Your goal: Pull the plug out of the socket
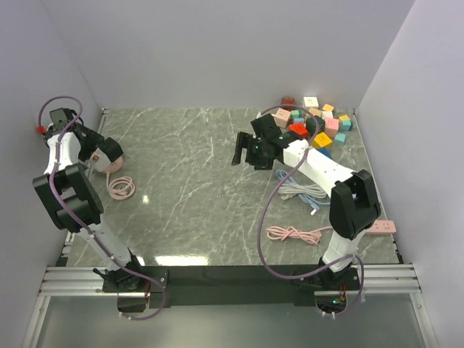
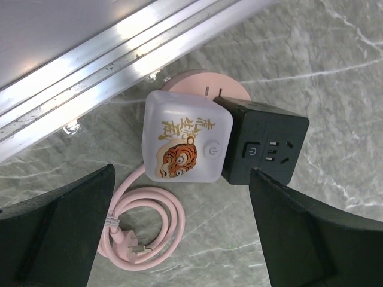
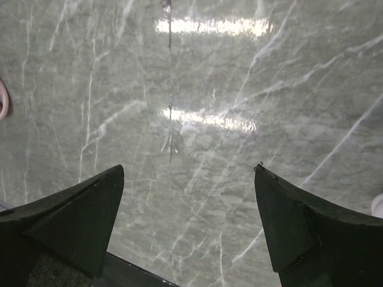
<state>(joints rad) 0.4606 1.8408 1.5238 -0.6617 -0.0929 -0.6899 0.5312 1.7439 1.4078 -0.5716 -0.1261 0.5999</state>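
Glossy white plastic forms the tiger-printed cube plug [image 2: 185,146], which sits pushed against the black cube socket [image 2: 266,146] at its 3 o'clock side. Both lie on a round pink base [image 2: 206,84], close to the aluminium rail [image 2: 90,66]. In the overhead view this cluster is found at about 9 o'clock on the marble-patterned surface [image 1: 196,181], near the left wall.

Both cubes are judged rigid, light and smooth, so a slip is likely if only the corners are pinched. The white body would best be taken across two flat opposite faces, clear of its round button. The black block would need to be braced, since so light a socket would probably be dragged along.

The left arm [image 1: 61,181] is folded back over the cluster with its wrist pointed down. Its jaws are spread wide and hold nothing, and the joined pair is framed between and beyond the fingertips. The right arm [image 1: 319,167] is reached toward 11 o'clock over bare stone, its jaws likewise wide apart and empty. A coiled pink cord [image 2: 149,230] lies at 6 o'clock of the plug.
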